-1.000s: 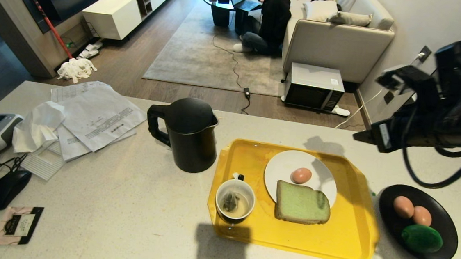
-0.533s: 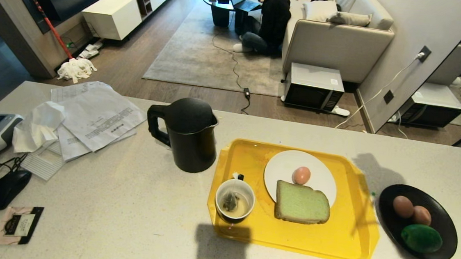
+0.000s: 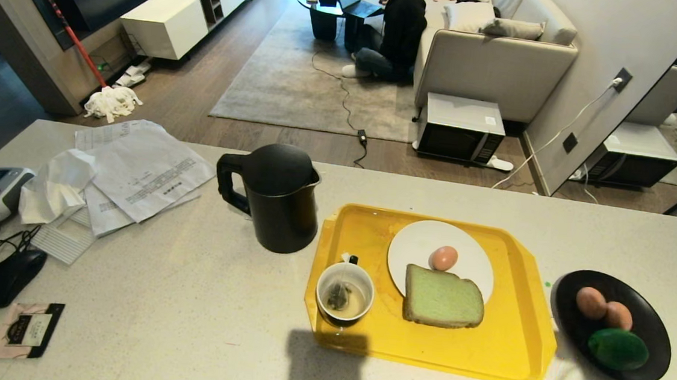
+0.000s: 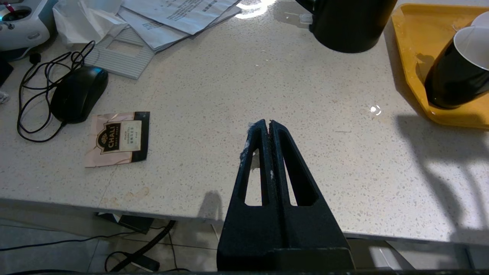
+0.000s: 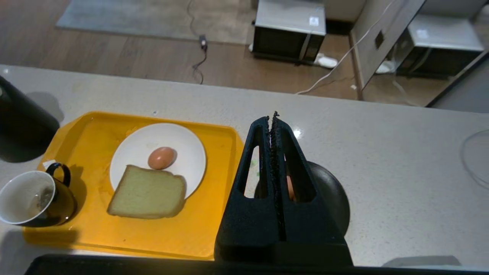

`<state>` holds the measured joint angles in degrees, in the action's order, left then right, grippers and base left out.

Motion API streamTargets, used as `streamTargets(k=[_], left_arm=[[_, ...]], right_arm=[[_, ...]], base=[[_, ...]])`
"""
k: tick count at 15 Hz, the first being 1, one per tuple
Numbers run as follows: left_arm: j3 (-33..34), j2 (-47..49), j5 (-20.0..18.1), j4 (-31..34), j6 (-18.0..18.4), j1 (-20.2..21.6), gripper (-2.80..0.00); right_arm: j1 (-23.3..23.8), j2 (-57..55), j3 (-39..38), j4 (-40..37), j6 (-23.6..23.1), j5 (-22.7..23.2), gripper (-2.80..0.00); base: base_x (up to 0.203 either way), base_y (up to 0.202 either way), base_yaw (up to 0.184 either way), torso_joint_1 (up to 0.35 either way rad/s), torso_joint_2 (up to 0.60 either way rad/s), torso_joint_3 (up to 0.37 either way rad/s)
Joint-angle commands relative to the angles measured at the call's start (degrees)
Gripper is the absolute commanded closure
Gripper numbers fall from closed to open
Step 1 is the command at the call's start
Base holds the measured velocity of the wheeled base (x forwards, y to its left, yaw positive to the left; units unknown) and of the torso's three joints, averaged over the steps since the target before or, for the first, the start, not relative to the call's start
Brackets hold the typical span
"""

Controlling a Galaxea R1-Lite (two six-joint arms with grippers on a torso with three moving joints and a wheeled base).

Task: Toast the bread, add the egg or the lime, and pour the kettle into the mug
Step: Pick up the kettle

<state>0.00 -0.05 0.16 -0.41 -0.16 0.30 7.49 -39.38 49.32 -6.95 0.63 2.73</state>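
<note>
A: Only the wrist views show the left gripper (image 4: 269, 123) and right gripper (image 5: 272, 116), fingers together, empty.
B: Egg (image 3: 443, 258) touches bread (image 3: 443, 297) on plate (image 3: 413, 244); the right arm has left the head view

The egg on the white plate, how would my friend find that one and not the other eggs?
Find the yellow tray right of the black kettle. On it sits a white plate with green bread; the egg lies just behind the bread. It is alone there, while the other two eggs share a black dish with a lime.
</note>
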Motion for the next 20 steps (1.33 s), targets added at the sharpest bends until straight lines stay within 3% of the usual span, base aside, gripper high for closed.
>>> streamTargets(k=[1, 5, 8, 13, 15, 17, 20], left_arm=[[0.0, 0.0, 0.0, 0.0, 0.0, 0.0, 0.00], [0.0, 0.0, 0.0, 0.0, 0.0, 0.0, 0.00], [0.0, 0.0, 0.0, 0.0, 0.0, 0.0, 0.00], [0.0, 0.0, 0.0, 0.0, 0.0, 0.0, 0.00], [0.0, 0.0, 0.0, 0.0, 0.0, 0.0, 0.00], [0.0, 0.0, 0.0, 0.0, 0.0, 0.0, 0.00], [0.0, 0.0, 0.0, 0.0, 0.0, 0.0, 0.00]], right_arm=[[0.0, 11.9, -6.8, 1.1, 0.1, -1.0, 0.00], [-0.1, 22.7, -18.0, 1.6, 0.2, -1.7, 0.00], [-0.2, 22.9, -23.1, 1.8, 2.8, -2.3, 0.00], [-0.3, 22.9, -23.8, 1.9, 3.5, -2.3, 0.00], [-2.6, 23.0, -23.7, 1.9, 3.2, -2.5, 0.00], [-7.8, 25.6, -23.5, 1.3, 2.4, -3.5, 0.00], [-8.0, 34.6, -26.0, -4.3, -1.0, -4.1, 0.00]], base=[[0.000, 0.000, 0.000, 0.000, 0.00, 0.000], [0.000, 0.000, 0.000, 0.000, 0.00, 0.000], [0.000, 0.000, 0.000, 0.000, 0.00, 0.000], [0.000, 0.000, 0.000, 0.000, 0.00, 0.000], [0.000, 0.000, 0.000, 0.000, 0.00, 0.000], [0.000, 0.000, 0.000, 0.000, 0.00, 0.000], [0.000, 0.000, 0.000, 0.000, 0.00, 0.000]])
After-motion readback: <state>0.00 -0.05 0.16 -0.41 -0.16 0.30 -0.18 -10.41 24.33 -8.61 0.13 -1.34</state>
